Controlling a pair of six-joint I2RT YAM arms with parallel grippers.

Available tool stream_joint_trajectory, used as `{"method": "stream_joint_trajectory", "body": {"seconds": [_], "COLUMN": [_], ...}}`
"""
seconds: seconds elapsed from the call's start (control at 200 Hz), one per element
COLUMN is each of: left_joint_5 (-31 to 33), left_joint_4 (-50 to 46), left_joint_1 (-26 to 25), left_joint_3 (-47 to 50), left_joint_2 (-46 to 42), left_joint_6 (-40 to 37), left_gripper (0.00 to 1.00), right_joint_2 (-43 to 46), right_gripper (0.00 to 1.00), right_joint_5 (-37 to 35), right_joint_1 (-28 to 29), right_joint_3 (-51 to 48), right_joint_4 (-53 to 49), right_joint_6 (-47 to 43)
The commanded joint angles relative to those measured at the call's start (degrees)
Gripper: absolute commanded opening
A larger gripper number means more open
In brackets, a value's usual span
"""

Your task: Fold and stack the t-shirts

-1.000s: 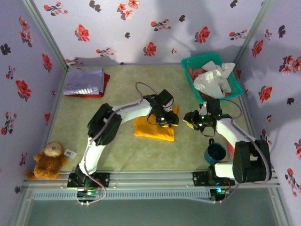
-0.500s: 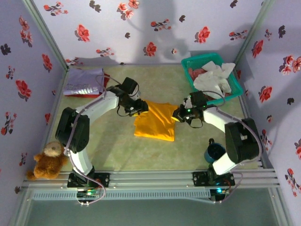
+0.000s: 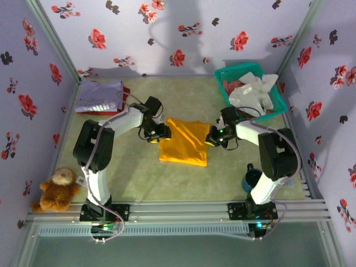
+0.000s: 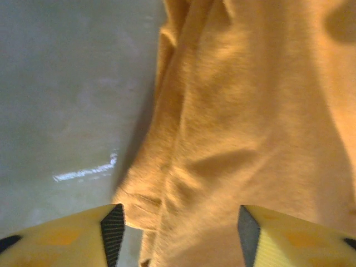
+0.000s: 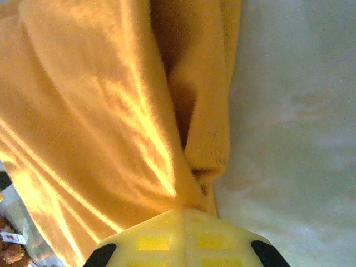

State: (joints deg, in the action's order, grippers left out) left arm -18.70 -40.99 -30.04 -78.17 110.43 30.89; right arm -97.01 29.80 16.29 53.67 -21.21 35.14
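Note:
The bright orange-yellow t-shirt lies folded on the middle of the table. My left gripper is at its left edge, open, its two pads wide apart over the cloth's rumpled edge; the left gripper holds nothing. My right gripper is at the shirt's right edge, shut, and folds of the orange cloth draw in to the right gripper's tips. A lavender t-shirt with white lettering lies on a red one at the back left.
A teal basket at the back right holds a white t-shirt and reddish cloth. A dark blue mug stands near the right arm's base. A brown teddy bear sits at the front left.
Both grippers have moved to the orange shirt's left and right edges. The right gripper has shut; the left has opened wider.

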Motion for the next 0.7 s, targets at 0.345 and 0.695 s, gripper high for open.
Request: {"method": "stream_joint_trajectory", "body": {"seconds": [0.345, 0.695], "left_joint_5": [-2.65, -1.99], "left_joint_4": [2.04, 2.13], "left_joint_1": [-0.05, -3.71], "left_joint_3": [-2.75, -3.47], "left_joint_2": [4.31, 7.13], "left_joint_6": [-3.06, -2.51], "left_gripper": [0.65, 0.65], "right_joint_2": [1.76, -4.29], "right_gripper": [0.05, 0.03], "right_joint_5": [3.57, -2.88], "right_joint_1": [2.78, 2.99], "right_joint_3": [0.12, 0.95], "right_joint_4": [-3.28, -6.44], "right_joint_6": [-0.96, -3.86]}}
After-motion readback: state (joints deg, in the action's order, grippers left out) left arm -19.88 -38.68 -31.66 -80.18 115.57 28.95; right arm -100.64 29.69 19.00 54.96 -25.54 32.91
